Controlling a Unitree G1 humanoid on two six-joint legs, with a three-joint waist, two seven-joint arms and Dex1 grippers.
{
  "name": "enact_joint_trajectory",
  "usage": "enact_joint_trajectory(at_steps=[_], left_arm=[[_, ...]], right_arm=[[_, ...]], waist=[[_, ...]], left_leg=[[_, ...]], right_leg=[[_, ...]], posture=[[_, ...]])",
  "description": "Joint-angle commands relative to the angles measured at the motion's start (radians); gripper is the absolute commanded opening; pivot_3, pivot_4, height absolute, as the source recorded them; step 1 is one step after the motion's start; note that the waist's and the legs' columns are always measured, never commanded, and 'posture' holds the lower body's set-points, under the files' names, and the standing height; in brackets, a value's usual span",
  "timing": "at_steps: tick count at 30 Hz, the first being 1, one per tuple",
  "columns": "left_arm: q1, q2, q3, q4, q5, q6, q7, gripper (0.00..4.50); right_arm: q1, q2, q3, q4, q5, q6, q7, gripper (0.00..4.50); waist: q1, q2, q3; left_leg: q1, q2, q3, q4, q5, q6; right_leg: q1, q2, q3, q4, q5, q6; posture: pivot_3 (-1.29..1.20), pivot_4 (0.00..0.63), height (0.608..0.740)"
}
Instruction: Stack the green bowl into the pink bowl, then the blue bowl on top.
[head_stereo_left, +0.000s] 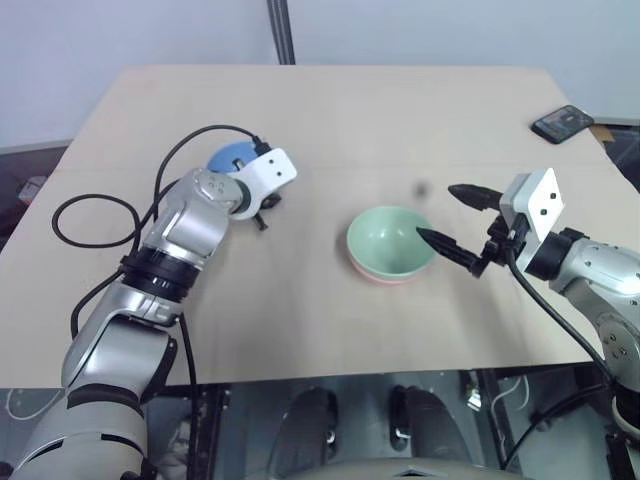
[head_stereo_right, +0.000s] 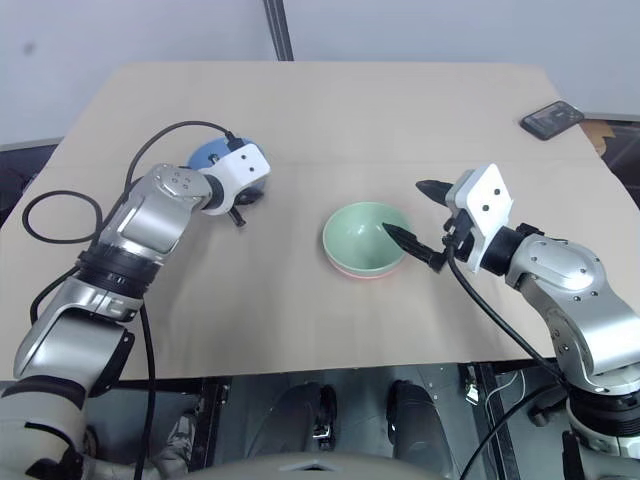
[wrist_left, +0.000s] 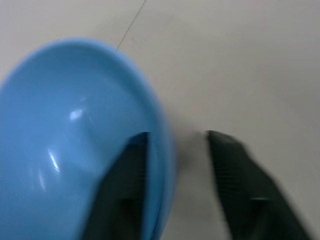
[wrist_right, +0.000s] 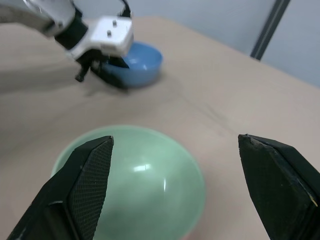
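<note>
Sitting nested in the pink bowl (head_stereo_left: 385, 274) mid-table: the green bowl (head_stereo_left: 390, 240). Straddling the blue bowl (wrist_left: 75, 140) rim, one finger inside and one outside, seemingly not yet clamped: the left gripper (wrist_left: 175, 170). Hanging released just beside the stack: the right gripper (head_stereo_left: 455, 222).

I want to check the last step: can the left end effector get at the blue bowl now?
Probably yes: the left end effector straddles the rim of the blue bowl, one finger inside, one outside.
</note>
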Motion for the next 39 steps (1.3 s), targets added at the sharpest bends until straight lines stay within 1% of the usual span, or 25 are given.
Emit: enact_joint_trajectory(at_steps=[1, 4, 5, 9, 11, 13, 16, 19, 22, 24, 25, 26, 29, 30, 32, 34, 36, 37, 39], left_arm=[[-0.026, 0.002, 0.033, -0.010, 0.022, -0.001, -0.015, 0.02], [-0.018, -0.013, 0.070, -0.060, -0.008, 0.002, -0.028, 0.02], [-0.010, -0.016, 0.088, -0.098, -0.033, -0.028, -0.050, 0.02], [0.051, -0.006, 0.146, -0.282, -0.147, -0.198, -0.176, 0.02], [0.075, -0.016, 0.173, -0.333, -0.202, -0.303, -0.227, 0.02], [0.088, -0.035, 0.188, -0.376, -0.297, -0.404, -0.335, 0.02], [0.084, -0.059, 0.189, -0.387, -0.381, -0.466, -0.441, 0.02], [0.062, -0.087, 0.173, -0.352, -0.418, -0.488, -0.513, 0.02], [0.051, -0.118, 0.150, -0.311, -0.446, -0.515, -0.601, 0.02], [0.043, -0.124, 0.129, -0.289, -0.463, -0.507, -0.673, 0.80], [0.041, -0.128, 0.126, -0.282, -0.476, -0.494, -0.697, 1.06], [0.038, -0.132, 0.129, -0.275, -0.477, -0.480, -0.696, 1.43], [0.041, -0.130, 0.152, -0.261, -0.460, -0.468, -0.663, 3.02], [0.050, -0.128, 0.174, -0.265, -0.455, -0.461, -0.628, 3.53], [0.083, -0.118, 0.227, -0.289, -0.469, -0.419, -0.557, 4.43], [0.141, -0.129, 0.302, -0.322, -0.494, -0.384, -0.459, 4.43], [0.253, -0.140, 0.395, -0.355, -0.499, -0.394, -0.351, 4.43], [0.314, -0.135, 0.430, -0.376, -0.498, -0.414, -0.324, 4.43], [0.442, -0.114, 0.518, -0.440, -0.571, -0.332, -0.294, 4.43]], right_arm=[[0.010, -0.017, -0.042, -0.031, -0.004, -0.045, -0.016, 4.19], [0.015, -0.023, -0.042, -0.021, -0.006, -0.060, -0.019, 4.19], [0.015, -0.026, -0.044, -0.014, -0.010, -0.068, -0.020, 4.19], [0.019, -0.036, -0.066, 0.012, -0.020, -0.092, -0.025, 4.19], [0.029, -0.042, -0.084, 0.019, -0.022, -0.101, -0.032, 4.19], [0.075, -0.053, -0.136, 0.009, -0.027, -0.104, -0.042, 4.19], [0.163, -0.064, -0.208, -0.017, -0.024, -0.115, -0.044, 4.19], [0.240, -0.060, -0.268, -0.048, -0.008, -0.116, -0.046, 4.19], [0.270, -0.055, -0.291, -0.069, 0.000, -0.112, -0.066, 4.19], [0.271, -0.055, -0.285, -0.082, 0.004, -0.108, -0.076, 4.19], [0.267, -0.054, -0.279, -0.087, 0.006, -0.104, -0.082, 4.19], [0.264, -0.053, -0.270, -0.089, 0.011, -0.101, -0.084, 4.19], [0.255, -0.053, -0.252, -0.090, 0.033, -0.096, -0.080, 4.19], [0.256, -0.053, -0.246, -0.086, 0.047, -0.096, -0.072, 4.19], [0.258, -0.052, -0.232, -0.069, 0.075, -0.113, -0.039, 4.19], [0.259, -0.061, -0.221, -0.046, 0.089, -0.129, -0.002, 4.19], [0.254, -0.088, -0.204, -0.004, 0.097, -0.149, 0.068, 4.19], [0.251, -0.103, -0.198, 0.022, 0.101, -0.160, 0.106, 4.19], [0.241, -0.128, -0.202, 0.090, 0.124, -0.167, 0.174, 4.19]], waist=[[0.000, 0.000, 0.000], [0.000, 0.000, 0.000], [0.000, 0.000, 0.000], [0.002, 0.000, 0.000], [0.002, 0.000, 0.000], [0.003, 0.000, 0.000], [0.005, 0.000, 0.000], [0.002, 0.000, 0.000], [-0.002, 0.000, 0.000], [-0.003, 0.000, 0.000], [-0.002, 0.000, 0.000], [-0.001, 0.000, 0.000], [0.000, 0.000, 0.000], [0.000, 0.000, 0.000], [-0.001, 0.000, 0.000], [-0.003, 0.000, 0.000], [-0.007, 0.000, 0.000], [-0.007, 0.000, 0.000], [-0.013, 0.000, 0.000]], left_leg=[[0.000, 0.000, 0.000, 0.000, 0.000, 0.000], [0.000, 0.001, -0.001, 0.001, 0.000, 0.000], [0.000, 0.001, -0.001, 0.001, 0.000, 0.000], [-0.001, 0.001, -0.001, 0.001, 0.000, 0.000], [-0.001, 0.000, -0.001, 0.001, 0.000, 0.001], [0.000, 0.000, -0.001, 0.002, 0.000, 0.001], [0.000, 0.000, -0.001, 0.002, 0.000, 0.001], [0.001, 0.000, -0.001, 0.003, 0.000, 0.001], [0.003, 0.000, 0.000, 0.003, 0.000, 0.001], [0.003, 0.000, 0.001, 0.003, -0.001, 0.001], [0.004, 0.000, 0.001, 0.003, -0.001, 0.001], [0.003, 0.000, 0.001, 0.003, -0.001, 0.001], [0.003, 0.000, 0.001, 0.003, -0.001, 0.001], [0.003, 0.000, 0.001, 0.003, -0.001, 0.001], [0.003, 0.000, 0.001, 0.003, -0.001, 0.002], [0.003, 0.001, 0.001, 0.003, -0.001, 0.002], [0.004, 0.001, 0.001, 0.003, -0.001, 0.002], [0.004, 0.001, 0.001, 0.003, -0.001, 0.002], [0.004, 0.001, 0.001, 0.003, -0.001, 0.002]], right_leg=[[0.000, 0.000, 0.000, 0.000, 0.000, 0.000], [0.000, 0.000, 0.000, 0.001, 0.000, 0.000], [0.000, 0.000, 0.000, 0.001, 0.000, 0.000], [0.000, -0.001, 0.000, 0.001, 0.000, 0.000], [0.000, -0.002, 0.000, 0.001, 0.000, 0.000], [0.000, -0.002, 0.000, 0.001, 0.000, 0.000], [0.001, -0.002, -0.001, 0.001, 0.000, 0.000], [0.002, -0.002, 0.000, 0.002, 0.000, 0.000], [0.002, -0.001, 0.001, 0.003, 0.000, 0.000], [0.002, 0.000, 0.002, 0.003, 0.000, 0.000], [0.002, 0.000, 0.002, 0.003, 0.000, 0.000], [0.002, 0.000, 0.002, 0.003, 0.000, 0.000], [0.002, 0.000, 0.002, 0.003, 0.000, 0.000], [0.002, 0.000, 0.002, 0.003, 0.000, 0.000], [0.002, 0.000, 0.002, 0.003, 0.000, 0.000], [0.002, 0.000, 0.002, 0.003, 0.000, 0.000], [0.002, 0.000, 0.003, 0.003, 0.000, 0.000], [0.002, -0.001, 0.003, 0.003, 0.000, 0.000], [0.002, -0.001, 0.003, 0.003, 0.000, 0.000]], posture=[[0.00, 0.150, 0.740], [0.00, 0.150, 0.740], [0.00, 0.150, 0.740], [0.00, 0.150, 0.740], [0.00, 0.150, 0.740], [0.00, 0.150, 0.740], [0.00, 0.150, 0.740], [0.00, 0.150, 0.740], [0.00, 0.150, 0.740], [0.00, 0.150, 0.740], [0.00, 0.150, 0.740], [0.00, 0.150, 0.740], [0.00, 0.150, 0.740], [0.00, 0.150, 0.740], [0.00, 0.150, 0.740], [0.00, 0.150, 0.740], [0.00, 0.150, 0.740], [0.00, 0.150, 0.740], [0.00, 0.150, 0.740]])
